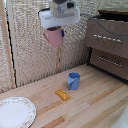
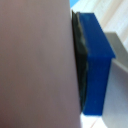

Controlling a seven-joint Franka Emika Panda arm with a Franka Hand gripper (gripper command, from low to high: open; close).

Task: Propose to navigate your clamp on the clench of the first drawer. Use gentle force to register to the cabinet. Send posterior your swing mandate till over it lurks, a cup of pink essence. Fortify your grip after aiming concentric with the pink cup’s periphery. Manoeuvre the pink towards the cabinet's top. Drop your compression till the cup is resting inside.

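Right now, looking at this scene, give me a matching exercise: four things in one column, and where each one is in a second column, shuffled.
Things:
1. pink cup
2. blue cup
3. white plate
4. first drawer

Places:
A. pulled open on the cabinet
B. near corner of the table, exterior view's left
C. held up in the clamp
D. standing on the table beside a small yellow block

Pairs: 1-C, 2-D, 3-B, 4-A

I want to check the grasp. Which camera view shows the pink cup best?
The exterior view: the whole pink cup shows there, held in the air by the hand, away from the cabinet. The wrist view shows only a close pink wall against one blue finger pad.
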